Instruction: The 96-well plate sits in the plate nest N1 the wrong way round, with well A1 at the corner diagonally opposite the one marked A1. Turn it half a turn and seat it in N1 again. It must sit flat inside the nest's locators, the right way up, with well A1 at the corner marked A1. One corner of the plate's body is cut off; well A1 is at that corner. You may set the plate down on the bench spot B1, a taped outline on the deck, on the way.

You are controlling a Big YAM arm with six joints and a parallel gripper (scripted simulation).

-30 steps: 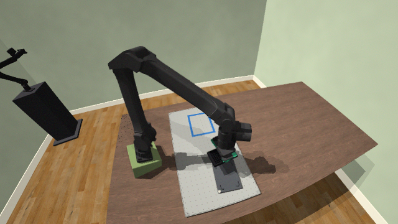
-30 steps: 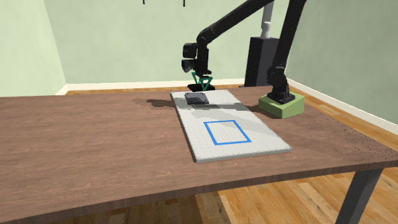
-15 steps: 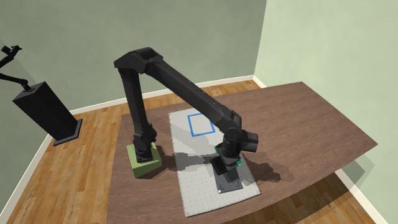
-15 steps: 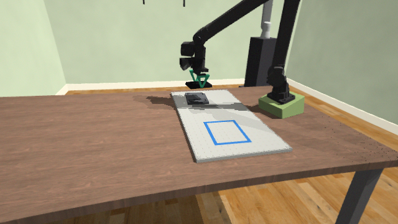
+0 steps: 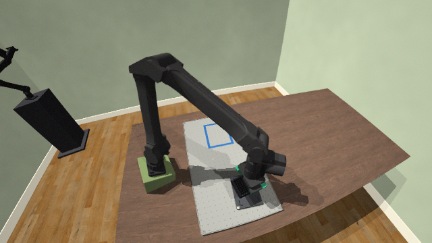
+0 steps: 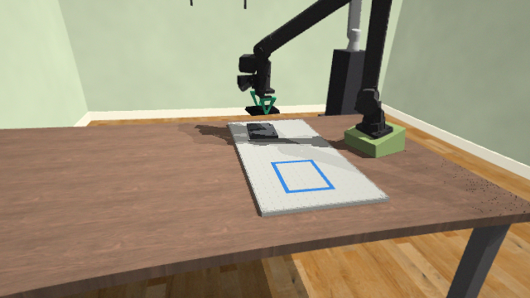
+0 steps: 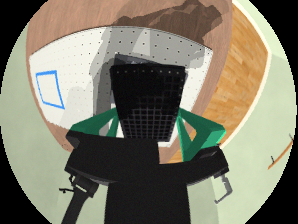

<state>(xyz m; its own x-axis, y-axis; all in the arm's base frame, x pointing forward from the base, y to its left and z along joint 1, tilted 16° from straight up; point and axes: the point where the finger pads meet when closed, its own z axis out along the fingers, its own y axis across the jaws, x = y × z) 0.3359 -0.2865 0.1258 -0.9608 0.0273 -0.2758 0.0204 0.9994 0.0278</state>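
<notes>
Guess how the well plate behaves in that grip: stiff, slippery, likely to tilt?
Probably stiff: the 96-well plate hangs level from the gripper above the nest without sagging. It is held only across its width by the green fingers, so it may pivot if bumped. Its surface looks smooth, so slipping is possible.

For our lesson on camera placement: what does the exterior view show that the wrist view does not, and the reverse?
Only the exterior view shows the green block base under the arm, the dark nest with nothing seated in it, and the gap between nest and raised plate. Only the wrist view shows the grid of wells on the black 96-well plate. Both show the green-fingered tool shut on that plate and the blue taped outline.
</notes>
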